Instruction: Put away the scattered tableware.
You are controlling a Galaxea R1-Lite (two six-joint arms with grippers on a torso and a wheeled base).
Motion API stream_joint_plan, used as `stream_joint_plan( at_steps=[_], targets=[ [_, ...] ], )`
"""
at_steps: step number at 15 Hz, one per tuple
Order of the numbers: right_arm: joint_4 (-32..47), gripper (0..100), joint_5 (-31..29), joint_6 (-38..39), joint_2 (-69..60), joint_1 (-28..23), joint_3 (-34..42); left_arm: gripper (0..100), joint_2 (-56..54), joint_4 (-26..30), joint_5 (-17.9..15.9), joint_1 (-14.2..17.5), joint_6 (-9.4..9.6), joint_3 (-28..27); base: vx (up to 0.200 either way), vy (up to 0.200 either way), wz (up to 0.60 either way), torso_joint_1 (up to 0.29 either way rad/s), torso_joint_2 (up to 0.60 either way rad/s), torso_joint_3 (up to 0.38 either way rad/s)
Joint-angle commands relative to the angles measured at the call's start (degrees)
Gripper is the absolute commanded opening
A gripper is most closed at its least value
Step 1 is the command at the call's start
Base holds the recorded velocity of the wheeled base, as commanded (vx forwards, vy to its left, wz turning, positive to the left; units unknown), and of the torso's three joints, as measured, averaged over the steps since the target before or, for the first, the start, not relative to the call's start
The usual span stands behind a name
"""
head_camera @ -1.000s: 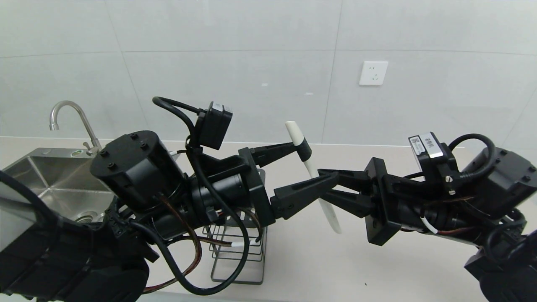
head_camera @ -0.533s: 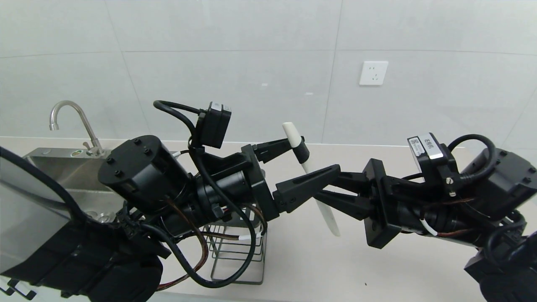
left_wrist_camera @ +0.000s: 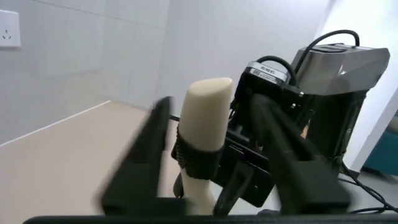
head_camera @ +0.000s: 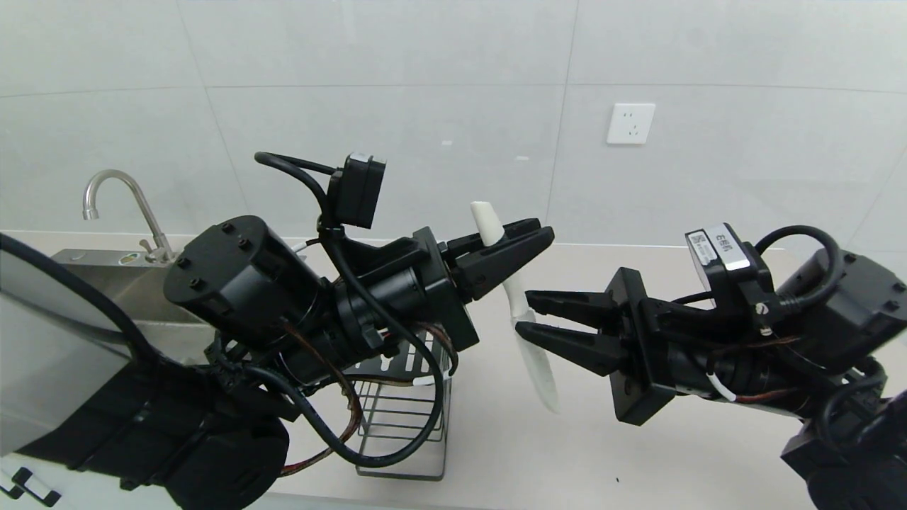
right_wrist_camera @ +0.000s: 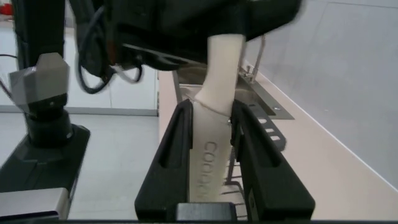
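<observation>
1. White knife [head_camera: 538, 368] is up in the air betw. both arms, well above the counter [head_camera: 638, 460]. It's tilted, handle end up and blade tip down.
2. Left gripper [head_camera: 544, 232]: fingers nearly together, clamped on the knife handle by the black band. The handle butt pokes out above the fingers. In the left wrist view the handle [left_wrist_camera: 205, 118] stands betw. the two fingers.
3. Right gripper [head_camera: 523, 314]: fingers part-way apart w/ the blade betw. them near the tips. In the right wrist view the blade [right_wrist_camera: 214, 143] sits snug against both fingers, so it looks gripped across its width.
4. Wire rack [head_camera: 400, 425] stands on the counter under the left arm. The arm & cables cover much of it, so can't tell what's inside.
5. Sink [head_camera: 106, 283] w/ curved faucet [head_camera: 120, 195] is at the counter's left end. The basin is mostly hidden, contents can't be told.
6. Wall socket [head_camera: 631, 123] is on the tile above the right arm.
</observation>
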Motion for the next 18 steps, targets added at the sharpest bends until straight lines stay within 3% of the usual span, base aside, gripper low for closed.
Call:
stream_joint_plan(
  at_steps=[1, 2, 3, 7, 10, 12, 14, 15, 16, 17, 18],
  targets=[
    [-0.09, 0, -0.02, 0.48, 0.1, 0.14, -0.36, 0, -0.09, 0.03, 0.06, -0.06, -0.01, -0.02, 0.0, 0.0, 0.0, 0.0, 0.0, 0.0],
    [-0.09, 0, -0.02, 0.48, 0.18, -0.04, -0.54, 0, -0.09, 0.03, 0.06, -0.06, -0.01, -0.02, 0.0, 0.0, 0.0, 0.0, 0.0, 0.0],
    [-0.09, 100, -0.37, 0.4, 0.18, -0.04, -0.45, 0, -0.18, 0.03, 0.06, -0.06, -0.01, -0.02, 0.0, 0.0, 0.0, 0.0, 0.0, 0.0],
    [-0.09, 100, -0.37, 0.66, -3.6, -2.5, 0.96, 0, -0.71, 0.03, 0.5, 0.56, 0.25, -0.02, 0.0, 0.0, 0.0, 0.0, 0.0, 0.0],
    [-0.09, 100, -1.07, 0.04, -16.6, -6.1, 13.97, 0, -2.2, 0.03, 1.03, 0.56, 4.03, 0.07, 0.0, 0.0, 0.0, 0.0, 0.0, 0.0],
    [-0.09, 100, -6.52, 0.04, -27.33, -11.11, 22.32, 0, -4.66, 0.12, 1.2, 0.47, 7.28, 0.16, 0.0, 0.0, 0.0, 0.0, 0.0, 0.0],
    [-0.09, 100, -9.86, 0.83, -37.52, -14.8, 26.71, 0, -7.3, 1.79, 1.2, 0.73, 8.42, 0.25, 0.0, 0.0, 0.0, 0.0, 0.0, 0.0],
    [4.74, 100, -11.71, 0.92, -46.66, -18.05, 26.71, 0, -9.58, 5.04, 1.29, 0.73, 9.83, 0.25, 0.0, 0.0, 0.0, 0.0, 0.0, 0.0],
    [15.73, 100, -15.4, 0.92, -58.88, -22.98, 26.62, 0, -11.61, 8.2, 1.91, 0.82, 10.71, 0.34, 0.0, 0.0, 0.0, 0.0, 0.0, 0.0],
    [21.35, 100, -16.19, 0.75, -63.36, -24.82, 26.45, 0, -12.31, 9.7, 2.17, 0.82, 10.71, 0.07, 0.0, 0.0, 0.0, 0.0, 0.0, 0.0],
    [37.0, 0, -16.28, 0.48, -75.14, -29.13, 24.51, 0, -13.89, 13.91, 2.87, 0.82, 12.03, -0.37, 0.0, 0.0, 0.0, 0.0, 0.0, 0.0]
  ],
)
